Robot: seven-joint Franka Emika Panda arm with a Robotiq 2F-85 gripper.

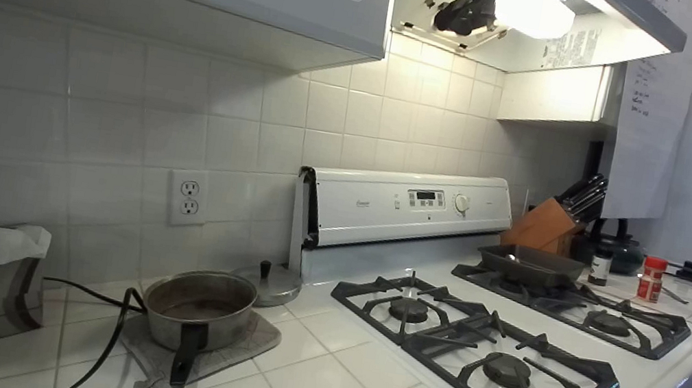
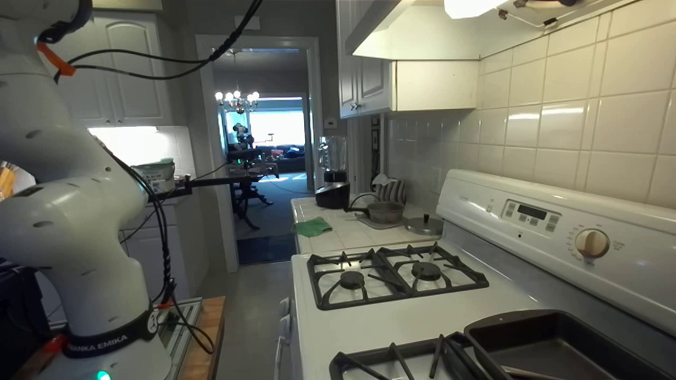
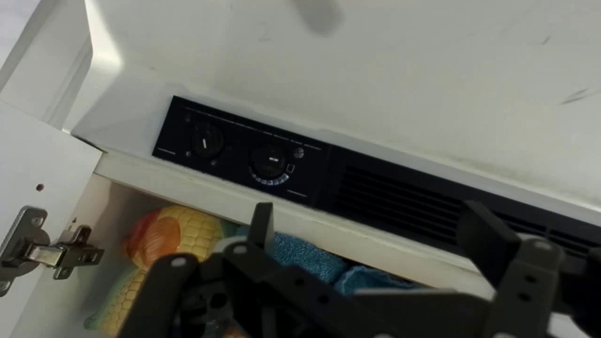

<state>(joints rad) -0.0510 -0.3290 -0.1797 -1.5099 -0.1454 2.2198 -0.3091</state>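
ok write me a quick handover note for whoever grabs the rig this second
Gripper: open and empty, seen against the edge of the cupboard in the wrist view; out of frame in both exterior views.
Things: a corn-shaped piece and blue cloth are inside, both partly hidden by the gripper. A black control panel runs alongside the opening.
Done: the cupboard door stands open.
Left: nothing is gripped yet; whether the gripper touches anything can't be told from here.
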